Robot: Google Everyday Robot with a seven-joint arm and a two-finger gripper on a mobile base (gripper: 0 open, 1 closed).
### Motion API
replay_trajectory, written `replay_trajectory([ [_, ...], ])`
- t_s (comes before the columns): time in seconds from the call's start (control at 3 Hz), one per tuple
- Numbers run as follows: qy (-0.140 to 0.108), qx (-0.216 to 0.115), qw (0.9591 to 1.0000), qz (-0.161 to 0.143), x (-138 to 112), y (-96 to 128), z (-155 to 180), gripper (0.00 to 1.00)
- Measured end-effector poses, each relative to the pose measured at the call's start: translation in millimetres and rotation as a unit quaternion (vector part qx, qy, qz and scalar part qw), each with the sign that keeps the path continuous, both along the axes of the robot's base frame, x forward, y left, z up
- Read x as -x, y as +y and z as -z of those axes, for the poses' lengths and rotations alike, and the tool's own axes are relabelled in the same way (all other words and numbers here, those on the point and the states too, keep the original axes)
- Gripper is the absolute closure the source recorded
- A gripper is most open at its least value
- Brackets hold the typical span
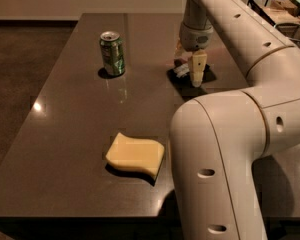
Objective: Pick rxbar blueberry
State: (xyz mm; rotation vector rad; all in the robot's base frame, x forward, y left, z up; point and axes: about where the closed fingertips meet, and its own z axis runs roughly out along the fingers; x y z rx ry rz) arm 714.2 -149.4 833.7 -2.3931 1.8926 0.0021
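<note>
1. Position: the gripper (193, 77) points down at the table (65, 134), on the far right part of it. Its tip is at or just above the surface.
2. Target: the bar (180, 71) lies flat on the table just left of the gripper tip, touching it or nearly so. Only the white label end and some dark wrapper show; the rest merges with shadow under the gripper.
3. Long axis: appears to run roughly left to right with a slight slant. This is a judgement, since the gripper covers part of the bar.
4. Jaw state: mostly open and closing; cannot be told from this view whether the bar sits between the jaws.
5. Next move, as judged: close across the short width of the bar, then lift straight up.
6. Clearance: the can (112, 53) stands well apart to the left. The sponge (135, 155) lies well apart toward the near edge. Neither blocks a vertical lift. The arm hides the right table edge.
</note>
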Motion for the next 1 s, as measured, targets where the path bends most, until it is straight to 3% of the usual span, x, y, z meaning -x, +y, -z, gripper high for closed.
replay_trajectory([
  [0.33, -0.003, -0.004, 0.9999, -0.013, 0.6, 10.2, -9.1, 0.5],
  [0.67, -0.004, -0.004, 0.9999, -0.012, 0.7, 10.0, -11.5, 0.6],
  [1.0, -0.004, -0.004, 0.9999, -0.011, 0.8, 9.7, -12.3, 0.62],
])
